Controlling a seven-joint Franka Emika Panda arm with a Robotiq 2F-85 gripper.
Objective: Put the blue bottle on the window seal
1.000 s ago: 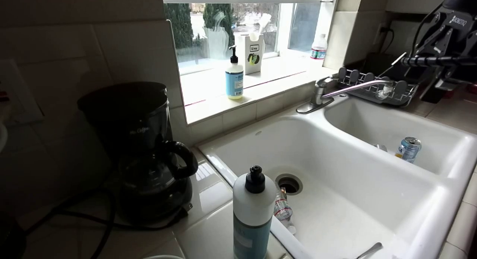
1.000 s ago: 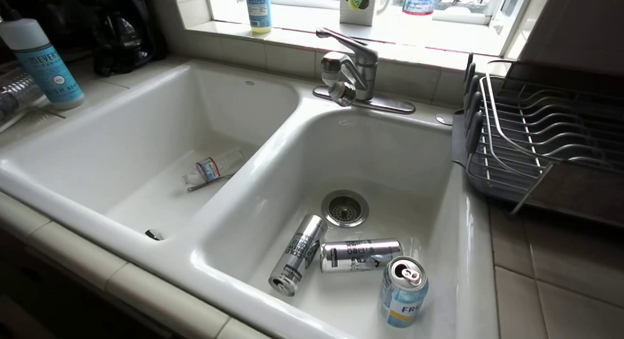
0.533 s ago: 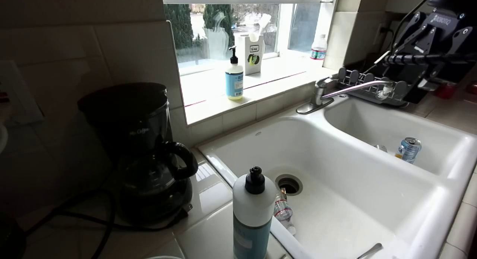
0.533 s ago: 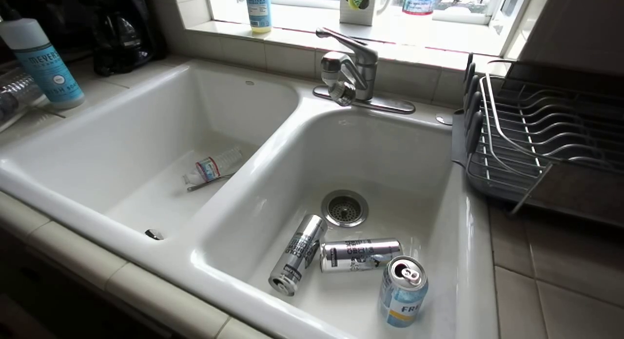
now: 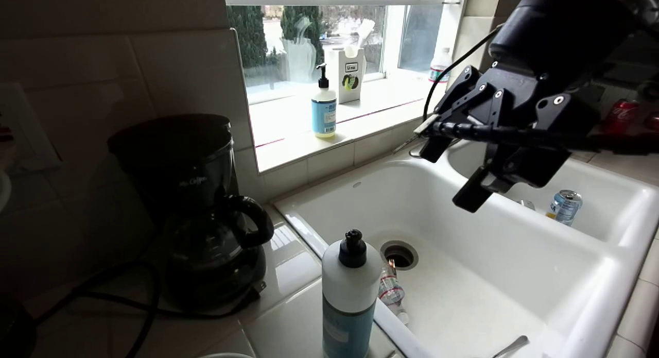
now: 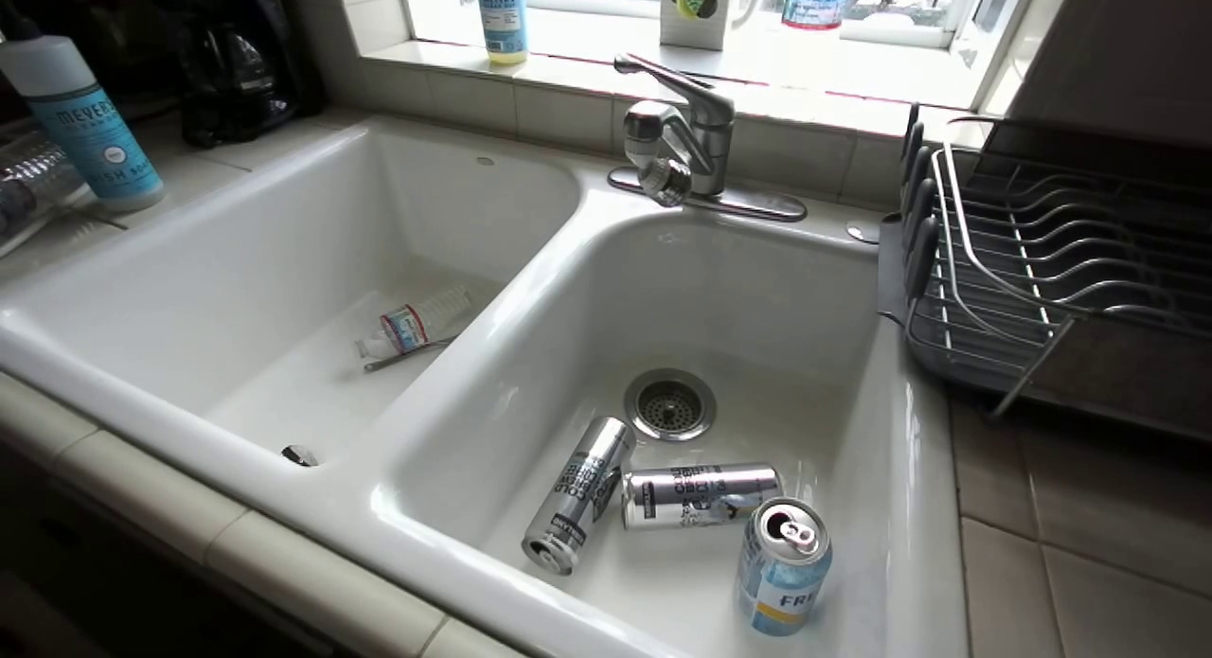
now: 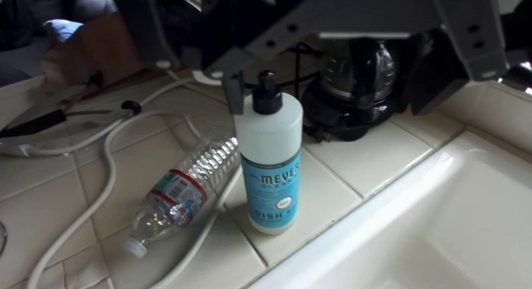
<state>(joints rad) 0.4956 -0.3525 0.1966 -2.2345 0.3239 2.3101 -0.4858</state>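
Hanging in the air, the gripper [image 5: 451, 175] has its two black fingers [image 7: 235, 93] spread wide. The blue bottle [image 7: 272, 156], a dish soap with a black cap, stands upright on the tiled counter [image 7: 365, 164], just beside the white sink [image 7: 374, 216] and near the coffee maker [image 5: 195, 208]; the window ledge [image 5: 370, 123] is well apart from it. One finger covers an edge of the bottle in the wrist view, but an exterior view shows gripper and bottle apart. On the ledge stand a pump bottle [image 5: 324, 113], a white box [image 5: 350, 75] with a fruit picture, and a clear bottle [image 5: 440, 67] farther along. A water bottle [image 7: 183, 193] lies on the counter beside a white cord [image 7: 111, 172]. Silver cans [image 6: 701, 494] lie in one basin [image 6: 757, 298] with a blue can [image 6: 781, 573] standing next to them, and a plastic bottle [image 6: 417, 322] lies in the other basin [image 6: 256, 260] beside a piece of silverware [image 6: 398, 357]. A dish rack [image 6: 1042, 279] sits beside the sink.
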